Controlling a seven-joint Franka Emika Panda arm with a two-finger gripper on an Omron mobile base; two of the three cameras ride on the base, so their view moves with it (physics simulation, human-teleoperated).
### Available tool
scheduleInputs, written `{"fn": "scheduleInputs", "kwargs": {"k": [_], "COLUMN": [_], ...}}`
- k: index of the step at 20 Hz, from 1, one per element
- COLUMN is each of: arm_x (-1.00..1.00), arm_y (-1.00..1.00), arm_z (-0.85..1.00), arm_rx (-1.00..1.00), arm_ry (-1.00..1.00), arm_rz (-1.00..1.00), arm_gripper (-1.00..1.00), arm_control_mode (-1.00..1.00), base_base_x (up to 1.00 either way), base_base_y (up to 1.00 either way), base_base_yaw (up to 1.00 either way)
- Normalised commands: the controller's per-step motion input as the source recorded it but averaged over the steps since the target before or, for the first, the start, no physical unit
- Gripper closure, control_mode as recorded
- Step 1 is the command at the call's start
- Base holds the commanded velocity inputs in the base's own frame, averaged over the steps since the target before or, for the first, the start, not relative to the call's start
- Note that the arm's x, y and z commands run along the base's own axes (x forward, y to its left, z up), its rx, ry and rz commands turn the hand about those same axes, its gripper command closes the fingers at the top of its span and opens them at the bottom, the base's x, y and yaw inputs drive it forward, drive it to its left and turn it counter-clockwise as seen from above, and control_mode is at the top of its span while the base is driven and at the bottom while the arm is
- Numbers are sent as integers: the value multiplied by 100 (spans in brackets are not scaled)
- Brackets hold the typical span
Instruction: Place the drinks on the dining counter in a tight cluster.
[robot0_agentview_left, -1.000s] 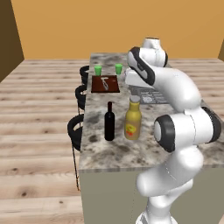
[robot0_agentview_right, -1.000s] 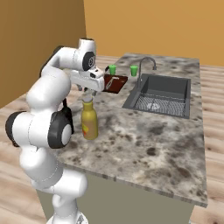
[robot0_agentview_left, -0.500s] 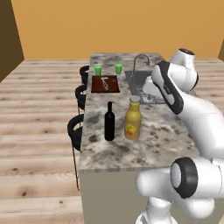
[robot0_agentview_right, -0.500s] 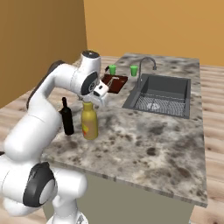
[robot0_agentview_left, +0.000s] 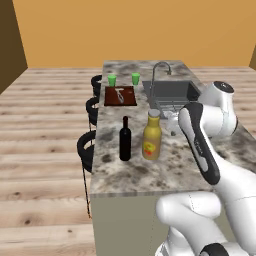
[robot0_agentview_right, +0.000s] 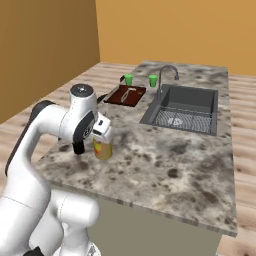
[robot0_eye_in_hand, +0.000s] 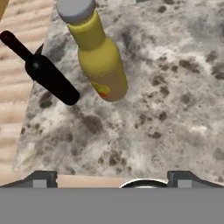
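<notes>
Arm drawn back toward its base; gripper spread wide and empty.

Left base view: the arm, a second ago bent over the far end by the cutting board (robot0_agentview_left: 120, 95), now is drawn back toward the near end of the dining counter (robot0_agentview_left: 140, 172), while the wine bottle (robot0_agentview_left: 125, 139) and juice bottle (robot0_agentview_left: 152, 135) stand upright just beside each other as before, so the cluster is partly made. Right base view: the arm's wrist and gripper hide most of the wine bottle and the top of the juice bottle (robot0_agentview_right: 102, 148). Hand view: the gripper (robot0_eye_in_hand: 112, 179) hovers back from both bottles with its jaws wide apart; the water bottle may be the pale shape by the sink, but I cannot tell.
</notes>
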Motion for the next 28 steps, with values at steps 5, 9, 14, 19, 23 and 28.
{"fn": "scheduleInputs", "kwargs": {"k": [5, 9, 14, 19, 23, 28], "arm_x": [-47, -21, -17, 0, 0, 0], "arm_y": [19, 0, -1, 0, 0, 0], "arm_z": [-21, 0, 0, 0, 0, 0], "arm_rx": [-17, -2, 0, 0, 0, 0], "arm_ry": [11, 12, -1, 0, 0, 0], "arm_rz": [11, 2, -2, 0, 0, 0], "arm_gripper": [-100, -100, -100, -100, -100, -100], "arm_control_mode": [-100, -100, -100, 100, 100, 100], "base_base_x": [0, 0, 0, -5, -95, -43], "base_base_y": [0, 0, 0, 0, -72, -15], "base_base_yaw": [0, 0, 0, 0, -40, -75]}}
